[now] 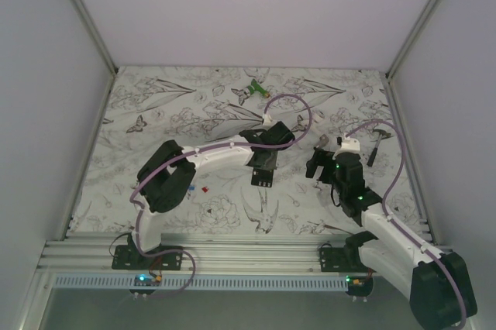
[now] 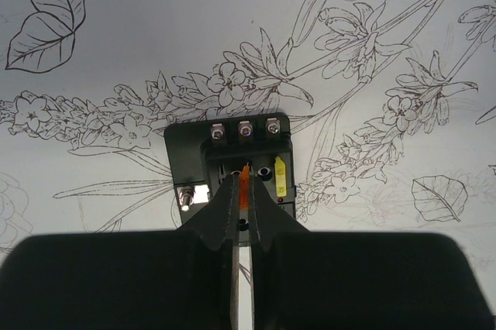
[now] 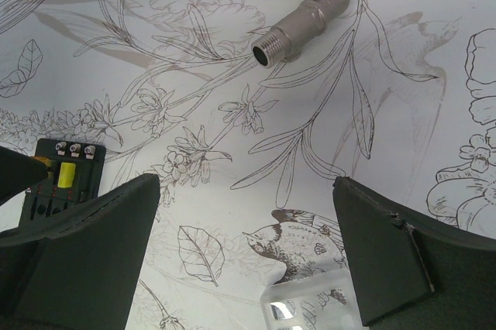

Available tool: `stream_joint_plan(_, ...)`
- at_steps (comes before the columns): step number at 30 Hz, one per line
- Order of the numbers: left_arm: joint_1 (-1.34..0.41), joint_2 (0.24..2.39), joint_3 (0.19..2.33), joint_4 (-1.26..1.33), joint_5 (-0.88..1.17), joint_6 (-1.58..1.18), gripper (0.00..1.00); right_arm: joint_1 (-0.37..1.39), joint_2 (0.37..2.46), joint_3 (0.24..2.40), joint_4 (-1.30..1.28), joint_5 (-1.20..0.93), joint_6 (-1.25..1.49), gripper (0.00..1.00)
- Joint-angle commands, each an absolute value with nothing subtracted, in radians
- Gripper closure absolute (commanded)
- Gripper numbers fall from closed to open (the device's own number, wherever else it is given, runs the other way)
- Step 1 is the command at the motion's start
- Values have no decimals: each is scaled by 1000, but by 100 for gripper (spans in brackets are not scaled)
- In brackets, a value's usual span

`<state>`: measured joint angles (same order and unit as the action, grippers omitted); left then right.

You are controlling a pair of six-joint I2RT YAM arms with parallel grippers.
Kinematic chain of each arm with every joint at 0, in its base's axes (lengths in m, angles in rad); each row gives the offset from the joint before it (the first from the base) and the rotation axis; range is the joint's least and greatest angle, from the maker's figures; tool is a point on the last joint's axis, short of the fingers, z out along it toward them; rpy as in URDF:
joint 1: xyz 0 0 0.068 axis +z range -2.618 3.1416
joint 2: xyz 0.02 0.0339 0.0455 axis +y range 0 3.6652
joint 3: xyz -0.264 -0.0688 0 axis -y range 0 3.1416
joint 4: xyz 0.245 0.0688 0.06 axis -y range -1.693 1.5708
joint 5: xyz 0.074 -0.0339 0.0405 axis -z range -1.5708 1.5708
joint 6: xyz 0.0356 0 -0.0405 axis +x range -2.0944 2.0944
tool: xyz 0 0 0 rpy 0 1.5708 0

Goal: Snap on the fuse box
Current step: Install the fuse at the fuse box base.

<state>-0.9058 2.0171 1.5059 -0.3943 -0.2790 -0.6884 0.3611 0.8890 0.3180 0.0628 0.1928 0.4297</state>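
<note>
The fuse box (image 2: 186, 163) lies flat on the tabletop (image 2: 116, 51), directly under the left fingers (image 2: 231, 204). These are clenched on an orange fuse (image 2: 245, 179) at a slot beside a seated yellow fuse (image 2: 280, 177). The right fingers (image 3: 93, 245) hang spread and empty nearby. Nothing braces the box, so an off-centre push could tilt the fuse or skid the box.

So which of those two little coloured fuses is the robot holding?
The orange fuse, pinched in the left end effector at the fuse box; the yellow fuse already sits in a slot, untouched.
</note>
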Motion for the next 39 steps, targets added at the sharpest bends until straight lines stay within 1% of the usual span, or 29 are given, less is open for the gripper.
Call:
stream_joint_plan(1,-908,2045,1523,-440,-284,-701,100,354,888,322,78,207,428,0)
stream_joint_plan(19,-911,2071,1531,-449,-260,-703,100,353,911,327,81,197,428,0)
stream_joint_plan(26,-913,2077,1542,-523,-283,-670,100,354,917,328,81,193,427,0)
stream_joint_plan(31,-912,2013,1476,-581,-304,-650,100,354,920,331,80,189,426,0)
stream_joint_plan(35,-910,1956,1403,-593,-278,-644,100,354,926,331,80,186,425,0)
stream_joint_plan(39,-904,1953,1375,-596,-260,-645,100,353,933,334,82,184,425,0)
